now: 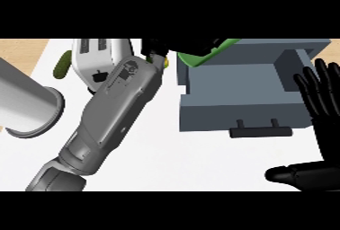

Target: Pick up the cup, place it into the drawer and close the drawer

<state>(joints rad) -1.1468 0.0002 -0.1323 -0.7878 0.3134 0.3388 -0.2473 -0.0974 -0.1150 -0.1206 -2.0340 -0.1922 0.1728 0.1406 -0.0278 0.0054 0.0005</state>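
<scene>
Holding what seems a green cup (pixel 211 50), left hand (pixel 174 46) above open drawer (pixel 239 96).

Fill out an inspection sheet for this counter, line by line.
Surface: white counter top, wooden strip at the far left.
Job's things: open grey drawer box with black handle; green cup over its back left corner.
Clutter: white toaster, grey metal cylinder, green object beside the toaster.
Hands: left robot hand curled on the cup; right robot hand open, resting at right.
Cables: nothing seen.
Surroundings: nothing seen.
</scene>
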